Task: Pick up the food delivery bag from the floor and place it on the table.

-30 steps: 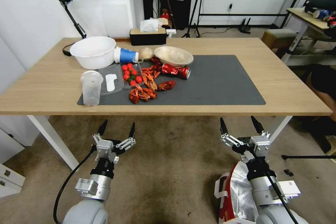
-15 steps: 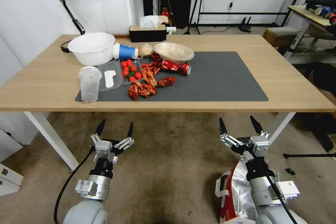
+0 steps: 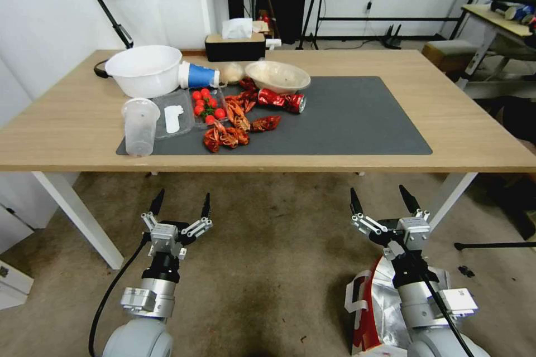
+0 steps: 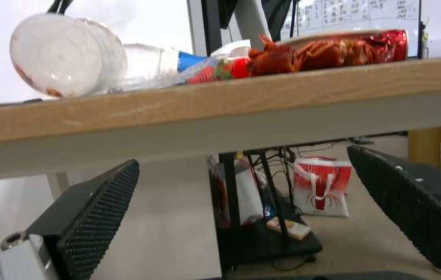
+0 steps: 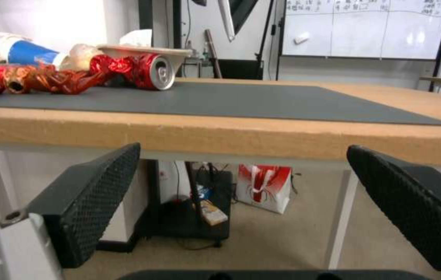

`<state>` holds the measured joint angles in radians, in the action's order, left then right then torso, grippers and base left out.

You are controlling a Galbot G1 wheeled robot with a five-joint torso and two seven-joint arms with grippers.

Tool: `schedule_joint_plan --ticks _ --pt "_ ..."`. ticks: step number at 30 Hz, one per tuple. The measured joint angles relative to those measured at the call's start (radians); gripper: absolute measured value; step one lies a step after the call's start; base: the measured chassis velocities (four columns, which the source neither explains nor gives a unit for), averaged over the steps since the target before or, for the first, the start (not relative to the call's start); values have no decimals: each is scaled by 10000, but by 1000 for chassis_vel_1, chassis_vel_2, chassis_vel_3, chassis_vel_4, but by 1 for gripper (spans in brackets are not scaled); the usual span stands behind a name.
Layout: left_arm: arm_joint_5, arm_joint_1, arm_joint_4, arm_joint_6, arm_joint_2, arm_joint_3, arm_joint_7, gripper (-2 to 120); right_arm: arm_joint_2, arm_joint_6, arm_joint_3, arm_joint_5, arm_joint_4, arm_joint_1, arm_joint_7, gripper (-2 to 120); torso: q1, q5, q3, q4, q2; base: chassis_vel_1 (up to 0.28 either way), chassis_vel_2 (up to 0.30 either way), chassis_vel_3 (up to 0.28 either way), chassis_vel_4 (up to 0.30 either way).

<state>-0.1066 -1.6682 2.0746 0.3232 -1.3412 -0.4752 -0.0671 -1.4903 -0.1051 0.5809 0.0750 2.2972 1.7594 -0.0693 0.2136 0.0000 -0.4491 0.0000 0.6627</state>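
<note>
Left hand (image 3: 180,206): fingers wide, empty, low before the surface's (image 3: 458,122) near edge.
Right hand (image 3: 385,202): wide too, empty.
Food delivery bag (image 3: 375,312): on the floor (image 3: 268,268), beneath right arm.

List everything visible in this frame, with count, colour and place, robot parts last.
food delivery bag: 1, red-and-white with foil lining, on the floor under the right arm
table: 1, light wood, white legs
mat: 1, dark grey, on the table
basin: 1, white, far left of table
paper cup: 1, blue and white, lying beside the basin
bowl: 1, beige, behind the mat
can: 1, red, crushed, on the mat
crayfish shells: several, red, mat's left part
cherry tomatoes: several, red, in clear tray
plastic cup: 1, clear, mat's left corner
tissue box: 1, black, far edge
left gripper: jaws open, below table edge
right gripper: jaws open, above the bag
</note>
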Motion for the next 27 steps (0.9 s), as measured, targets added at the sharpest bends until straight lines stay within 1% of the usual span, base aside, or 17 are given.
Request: schedule_joint_plan --ticks 10,16,18,20,23,27 --pt "35 -153 330 -525 44 2 6 100 -3 -3 9 57 51 12 -8 100 -177 1 273 0 -450 0 0 0 0" --pt "32 -189 369 -540 58 3 3 100 -7 -15 15 118 72 24 -24 100 -251 0 389 0 -641 0 0 0 0" --pt "16 -235 417 -547 73 2 3 100 -16 -16 16 152 96 35 -29 100 -300 1 476 0 -776 0 0 0 0" --pt "6 -244 430 -551 76 3 5 100 -18 -16 15 155 97 35 -33 100 -314 0 499 0 -815 0 0 0 0" --pt "-3 -277 471 -551 78 3 43 100 -19 -29 12 170 116 24 -35 100 -390 1 603 0 -997 0 0 0 0" --pt "-4 -328 534 -561 79 17 52 100 -17 -44 52 223 137 13 -35 100 -449 0 691 -1 -1144 0 0 0 0"
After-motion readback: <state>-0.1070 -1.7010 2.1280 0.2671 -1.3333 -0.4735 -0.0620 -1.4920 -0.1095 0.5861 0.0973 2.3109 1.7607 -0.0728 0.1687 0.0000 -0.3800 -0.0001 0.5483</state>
